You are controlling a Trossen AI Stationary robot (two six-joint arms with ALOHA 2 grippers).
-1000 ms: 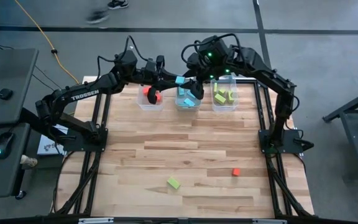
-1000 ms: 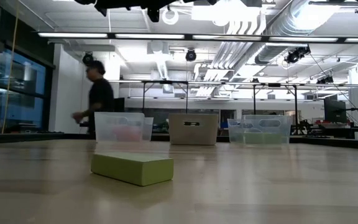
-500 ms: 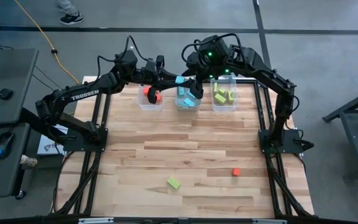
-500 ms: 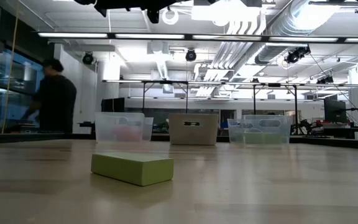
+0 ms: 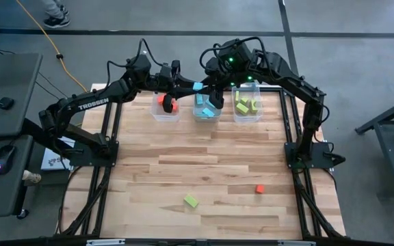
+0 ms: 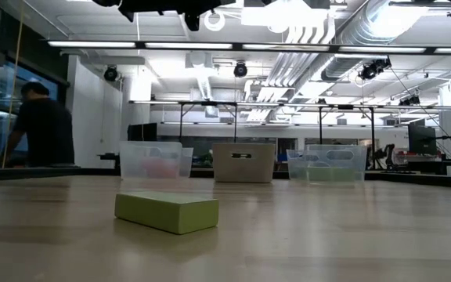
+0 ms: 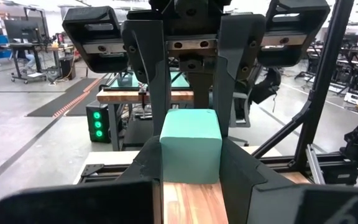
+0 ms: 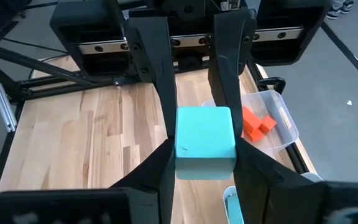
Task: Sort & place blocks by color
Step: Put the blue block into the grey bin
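Observation:
A light blue block [image 5: 198,87] hangs in the air over the far side of the table, between my two grippers. My left gripper [image 5: 187,87] reaches it from the left and is shut on it. My right gripper [image 5: 208,88] meets it from the right, its fingers closed against the same block. Below stand three clear bins holding red-orange [image 5: 165,107], light blue [image 5: 206,110] and yellow-green [image 5: 247,106] blocks. One yellow-green block [image 5: 191,201] and one red-orange block [image 5: 259,189] lie flat on the near part of the table. My left gripper pinches the block between its two fingers on two opposite sides [image 7: 166,163], at the end nearer its wrist. The fingers lie about level, coming from the table's left. The block is clear of the bins and the table. My right gripper has its two fingers against the same two opposite sides [image 8: 183,155], at the block's other end. It comes slanting down from the table's right, facing my left gripper. The block sits level between both pairs of fingers.
The three bins stand in a row along the far edge [image 5: 204,119]. The wooden top [image 5: 204,164] between them and the two loose blocks is bare. A person [image 6: 44,129] stands in the room beyond the table.
Both arms stay where they were, with the light blue block between them. The person in the room behind has walked toward the picture's left.

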